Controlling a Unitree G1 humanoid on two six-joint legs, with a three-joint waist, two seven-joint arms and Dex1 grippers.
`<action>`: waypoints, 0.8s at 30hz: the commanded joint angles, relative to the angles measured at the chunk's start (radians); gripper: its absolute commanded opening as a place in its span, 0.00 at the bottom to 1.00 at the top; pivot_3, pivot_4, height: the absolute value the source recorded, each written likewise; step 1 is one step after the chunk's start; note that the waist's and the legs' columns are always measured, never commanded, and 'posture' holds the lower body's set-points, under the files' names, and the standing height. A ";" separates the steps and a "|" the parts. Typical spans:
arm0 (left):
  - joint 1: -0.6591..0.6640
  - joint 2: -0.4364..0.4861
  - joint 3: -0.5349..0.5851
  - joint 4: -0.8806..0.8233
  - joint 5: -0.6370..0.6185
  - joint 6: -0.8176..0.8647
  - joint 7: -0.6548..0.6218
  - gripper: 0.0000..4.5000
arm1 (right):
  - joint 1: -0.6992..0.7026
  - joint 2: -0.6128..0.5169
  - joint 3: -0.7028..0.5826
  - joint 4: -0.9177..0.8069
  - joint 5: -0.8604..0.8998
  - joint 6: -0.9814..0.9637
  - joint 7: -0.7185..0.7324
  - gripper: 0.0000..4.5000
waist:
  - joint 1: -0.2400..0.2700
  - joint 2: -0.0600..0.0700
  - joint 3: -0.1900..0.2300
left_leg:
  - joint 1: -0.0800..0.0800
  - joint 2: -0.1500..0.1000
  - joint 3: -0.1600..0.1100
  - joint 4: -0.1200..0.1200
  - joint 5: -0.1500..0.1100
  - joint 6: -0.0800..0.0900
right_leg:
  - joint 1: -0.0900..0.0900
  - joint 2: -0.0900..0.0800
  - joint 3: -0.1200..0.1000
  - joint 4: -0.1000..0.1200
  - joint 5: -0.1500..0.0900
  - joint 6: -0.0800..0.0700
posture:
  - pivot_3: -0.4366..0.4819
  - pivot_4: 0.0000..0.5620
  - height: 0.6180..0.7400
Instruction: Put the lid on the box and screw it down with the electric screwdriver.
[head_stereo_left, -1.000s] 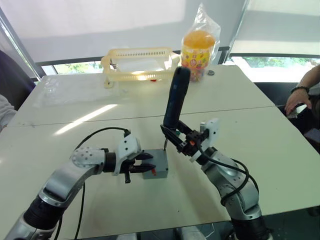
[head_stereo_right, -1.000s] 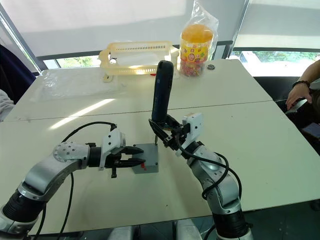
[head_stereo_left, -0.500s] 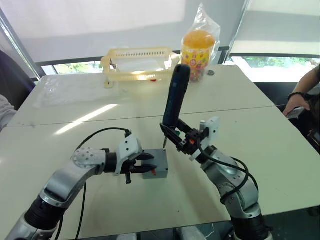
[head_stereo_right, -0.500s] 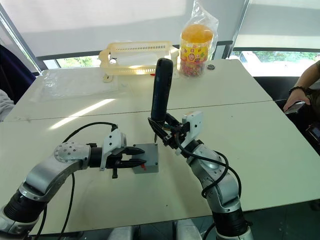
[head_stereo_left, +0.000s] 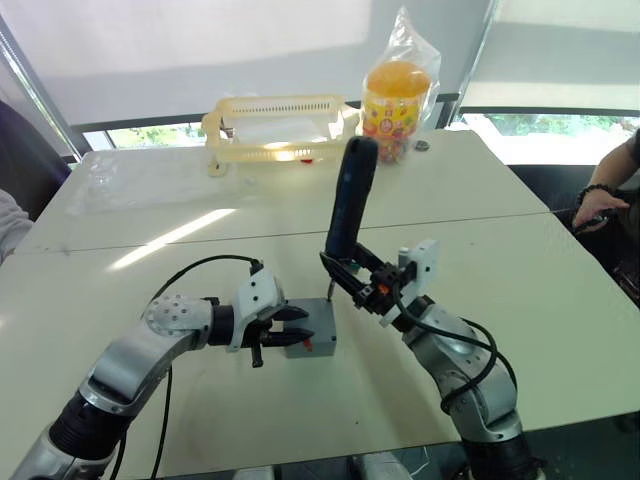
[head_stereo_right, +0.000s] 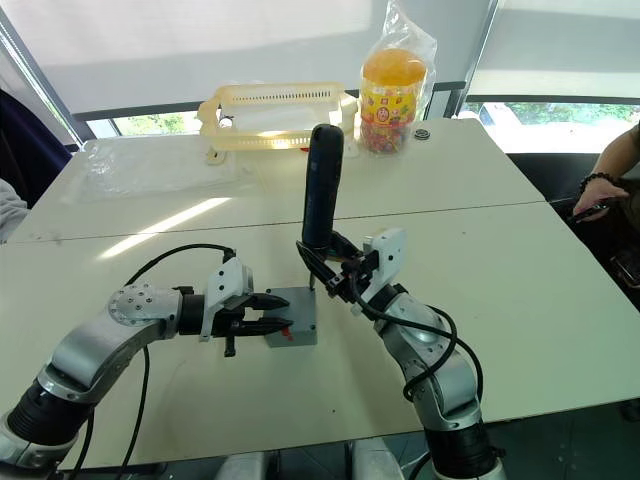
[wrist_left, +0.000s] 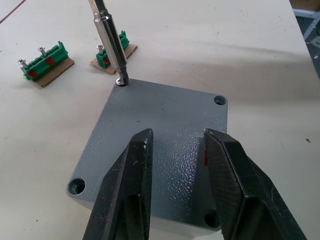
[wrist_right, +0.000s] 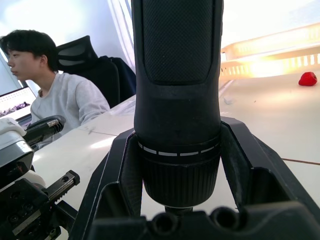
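The electric screwdriver (head_stereo_left: 350, 200) stands nearly upright in the right gripper (head_stereo_left: 358, 280), clamped round its lower barrel, with the bit tip resting in a corner screw hole of the lid (wrist_left: 165, 145), which already sits on the box (head_stereo_left: 312, 330). The left gripper (head_stereo_left: 280, 330) steadies that box from the side opposite the screwdriver, fingers (wrist_left: 125, 200) slightly parted across the lid. Two green blocks (wrist_left: 47, 62) lie just beyond the box's driven corner (clear of the bit).

- My work sits on a pale table (head_stereo_left: 300, 410) with a seam across it and a streak of sunlight.
- Beyond its far edge I see windows (head_stereo_left: 540, 125) under drawn white blinds (head_stereo_left: 200, 50).
- A dark office chair (wrist_right: 87, 60) stands beside the table.
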 joint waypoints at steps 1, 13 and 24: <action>0.004 0.007 -0.020 0.001 0.017 0.018 0.002 0.36 | -0.007 0.008 0.006 -0.009 -0.010 -0.048 0.011 0.40 | 0.000 0.000 0.000 | 0.000 0.000 0.000 0.000 0.000 0.000 | 0.000 0.000 0.000 0.000 0.000 0.000 | 0.48 0.27 1.00; 0.010 0.012 -0.019 0.000 0.017 0.021 0.001 0.36 | -0.036 0.016 -0.023 -0.083 0.058 0.015 -0.013 0.40 | 0.000 0.000 0.000 | 0.000 0.000 0.000 0.000 0.000 0.000 | 0.000 0.000 0.000 0.000 0.000 0.000 | 0.48 0.27 1.00; 0.009 0.008 -0.023 0.003 0.018 0.019 0.000 0.36 | -0.050 0.013 -0.026 -0.075 0.057 0.013 -0.024 0.40 | 0.000 0.000 0.000 | 0.000 0.000 0.000 0.000 0.000 0.000 | 0.000 0.000 0.000 0.000 0.000 0.000 | 0.48 0.27 1.00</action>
